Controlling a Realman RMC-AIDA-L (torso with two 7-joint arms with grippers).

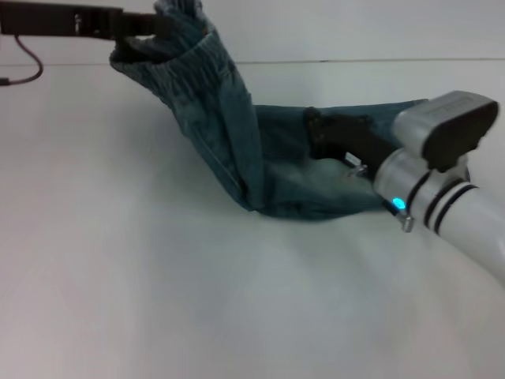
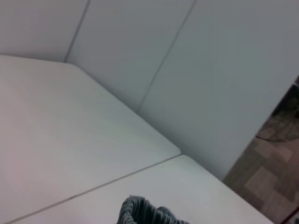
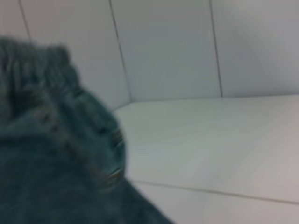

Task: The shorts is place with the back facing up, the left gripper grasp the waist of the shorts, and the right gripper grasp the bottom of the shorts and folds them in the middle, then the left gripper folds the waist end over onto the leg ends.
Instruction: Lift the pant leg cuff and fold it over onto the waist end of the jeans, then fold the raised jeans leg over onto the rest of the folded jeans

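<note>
The blue denim shorts [image 1: 272, 170] lie folded lengthwise on the white table [image 1: 158, 284]. Their elastic waist [image 1: 170, 59] is raised high at the back left, and my left gripper [image 1: 146, 28] is shut on it. From there the cloth hangs down in a slanted fold to the table. My right gripper [image 1: 319, 130] is moving over the middle of the cloth. A bunch of the waist [image 2: 145, 212] shows in the left wrist view. The right wrist view shows the lifted shorts [image 3: 46, 154] close up.
The white table spreads wide in front of and to the left of the shorts. A seam line [image 1: 355, 61] runs along the table's back, with white wall panels [image 2: 210, 70] behind it. A dark cable [image 1: 28, 67] hangs below the left arm.
</note>
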